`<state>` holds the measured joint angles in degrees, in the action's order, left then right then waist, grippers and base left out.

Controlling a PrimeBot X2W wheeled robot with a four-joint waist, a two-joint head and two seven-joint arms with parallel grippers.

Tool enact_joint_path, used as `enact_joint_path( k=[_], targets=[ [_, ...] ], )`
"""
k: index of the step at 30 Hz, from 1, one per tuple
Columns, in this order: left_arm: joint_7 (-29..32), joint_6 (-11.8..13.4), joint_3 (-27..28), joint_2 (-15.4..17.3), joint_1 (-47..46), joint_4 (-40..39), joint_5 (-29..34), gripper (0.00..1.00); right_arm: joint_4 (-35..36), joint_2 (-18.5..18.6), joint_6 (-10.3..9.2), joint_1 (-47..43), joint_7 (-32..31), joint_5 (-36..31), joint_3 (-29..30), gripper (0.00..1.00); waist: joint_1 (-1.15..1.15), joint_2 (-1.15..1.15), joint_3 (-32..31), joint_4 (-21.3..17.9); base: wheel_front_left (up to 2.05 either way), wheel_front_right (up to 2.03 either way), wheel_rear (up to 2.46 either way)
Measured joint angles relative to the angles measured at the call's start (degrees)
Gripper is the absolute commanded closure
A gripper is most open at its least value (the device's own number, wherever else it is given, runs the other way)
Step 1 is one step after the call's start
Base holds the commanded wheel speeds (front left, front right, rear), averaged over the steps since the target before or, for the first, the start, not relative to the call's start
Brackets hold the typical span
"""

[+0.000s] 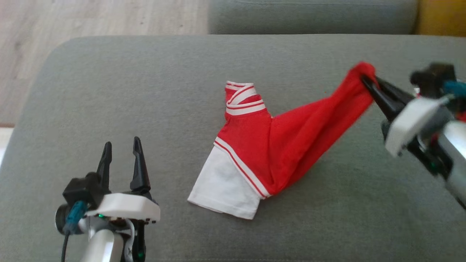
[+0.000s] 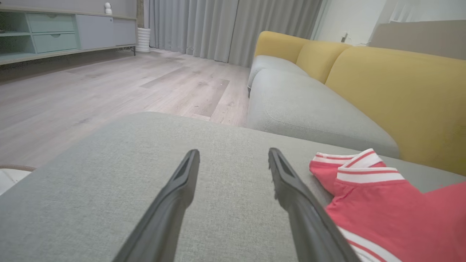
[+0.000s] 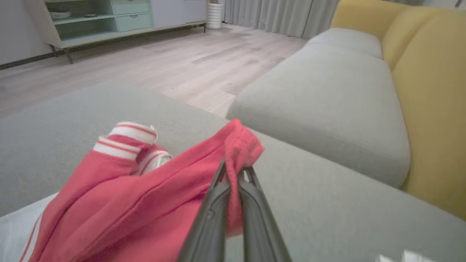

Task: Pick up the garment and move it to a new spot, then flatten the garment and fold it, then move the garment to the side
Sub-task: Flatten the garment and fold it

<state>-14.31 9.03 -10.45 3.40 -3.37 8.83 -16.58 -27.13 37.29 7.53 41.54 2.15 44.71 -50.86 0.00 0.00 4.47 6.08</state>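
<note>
Red garment point(image 1: 276, 153): jersey-type cloth, red body, one white sleeve point(image 1: 222, 185), and a rolled red-and-white striped band point(image 1: 244, 98).
Location: on the grey seat cushion point(image 1: 109, 72), near its middle; most of the cloth lies on the cushion, and one red corner is raised off it toward the robot's right.
Right end effector point(image 1: 366, 82): closed tight on that raised red corner; a small tuft of cloth bunches over the fingertips in the right wrist view point(image 3: 236, 171).
Left end effector point(image 1: 122, 145): fingers spread wide and holding nothing, over bare cushion to the robot's left of the garment and apart from it.
Long axis: diagonal in the head view, from the white sleeve near the robot up to the pinched corner, farther off and to its right.
Pointing: the drawn-out red end points right and away from the robot; the striped band rolls away from it.
Risk, slip: the hold looks small and sits at the very edge, so a quick pull could probably strip the cloth out.
Risk, drag: with only one corner lifted, the body may trail across the cushion and twist further.
Risk, flattening: the red part is gathered into a rope-like fold and would likely land bunched.
Surroundings: yellow backrest point(image 2: 400, 91), wood floor point(image 1: 72, 18).
</note>
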Motion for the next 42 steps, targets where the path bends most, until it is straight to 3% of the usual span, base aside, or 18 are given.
enact_joint_path(
  k=[4,8,9,11,15,22,28,31,34,37,39,42],
  targets=[
    [0.0,0.03,0.01,0.05,0.37,-0.45,0.37,0.0,2.89,1.82,0.0,-11.42,-2.86,0.01,4.69,1.0,0.0,0.0,-0.08,-2.36,0.0,0.0,0.0],
    [0.02,0.03,-0.07,0.3,0.36,-0.86,0.37,0.0,3.81,0.37,0.0,-23.99,-5.98,-1.34,8.35,0.98,0.0,0.0,0.19,-4.22,0.0,0.0,0.0],
    [0.07,0.02,-0.12,0.38,0.35,-0.86,0.37,0.0,3.58,-0.46,0.0,-26.05,-6.7,-2.2,9.62,0.74,0.0,0.0,0.25,-4.6,0.0,0.0,0.0],
    [0.12,0.02,-0.27,0.42,0.34,-0.86,0.37,0.0,3.0,-2.25,0.0,-28.66,-8.75,-3.54,11.8,0.0,0.0,0.0,0.41,-5.23,0.0,0.0,0.0],
    [0.2,0.02,-0.35,0.85,0.2,-0.85,0.38,0.0,2.74,-4.63,0.0,-31.06,-12.7,-6.49,16.47,0.0,0.0,0.0,0.51,-6.02,0.0,0.0,0.0],
    [0.69,0.04,-0.36,1.6,0.18,-1.04,0.37,0.0,8.93,-5.77,0.0,-34.6,-13.05,-10.06,31.76,0.0,0.0,0.0,-0.78,-6.68,0.0,0.0,0.0],
    [2.12,-0.11,-0.71,2.32,0.09,-1.53,0.36,0.0,15.73,-11.11,0.0,-36.68,-11.01,-15.22,40.66,0.0,0.0,0.0,-0.93,-6.9,0.0,0.0,0.0],
    [5.23,-2.7,-2.71,3.42,-1.49,-1.37,0.35,0.0,18.17,-15.05,0.0,-38.23,-10.03,-16.68,41.5,0.0,0.0,0.0,-0.31,-7.19,0.0,0.0,0.0],
    [13.12,-7.6,-5.49,4.52,-7.37,-0.41,-1.58,0.0,19.58,-17.14,0.0,-38.75,-8.14,-18.08,43.39,0.0,0.0,0.0,0.64,-7.53,0.0,0.0,0.0],
    [26.09,-13.5,-9.13,5.59,-16.69,2.94,-5.84,0.0,20.57,-17.64,0.0,-38.08,-7.17,-19.09,44.14,0.0,0.0,0.0,1.68,-8.47,0.0,0.0,0.0],
    [34.62,-15.34,-11.41,6.11,-22.65,5.46,-8.75,0.0,20.58,-18.52,0.0,-37.21,-6.6,-19.18,44.19,0.0,0.0,0.0,2.43,-9.55,0.0,0.0,0.0],
    [46.26,-16.14,-15.13,5.89,-29.73,9.2,-16.69,0.0,20.51,-19.45,0.0,-35.72,-5.73,-19.16,43.39,0.0,0.0,0.0,3.61,-11.72,0.0,0.0,0.0]
  ],
)
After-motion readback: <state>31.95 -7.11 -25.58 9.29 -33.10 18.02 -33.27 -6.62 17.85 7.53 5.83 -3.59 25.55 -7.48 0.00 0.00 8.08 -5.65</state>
